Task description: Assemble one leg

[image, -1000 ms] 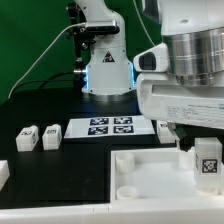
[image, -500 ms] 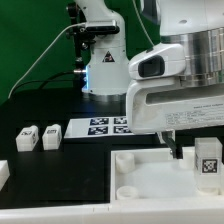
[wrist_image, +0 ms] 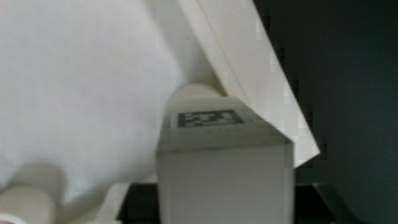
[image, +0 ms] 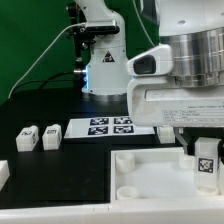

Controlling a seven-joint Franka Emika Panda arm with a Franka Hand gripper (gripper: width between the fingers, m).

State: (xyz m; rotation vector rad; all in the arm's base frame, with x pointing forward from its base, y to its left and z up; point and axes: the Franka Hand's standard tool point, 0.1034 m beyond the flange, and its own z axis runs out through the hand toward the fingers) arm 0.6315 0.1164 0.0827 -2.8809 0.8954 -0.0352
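Bright, even light; the panel (image: 150, 172) glares at the table's (image: 80, 160) front edge; wrist view blurred, the leg (wrist_image: 222, 150) washed out.

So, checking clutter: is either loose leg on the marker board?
No, the outer leg and inner leg sit on the table to the exterior view's left of the marker board.

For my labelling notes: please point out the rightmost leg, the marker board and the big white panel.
leg (image: 207, 165): exterior view, on its tagged face.
marker board (image: 110, 127): exterior view, on its middle.
panel (image: 155, 182): exterior view, on its bare floor.
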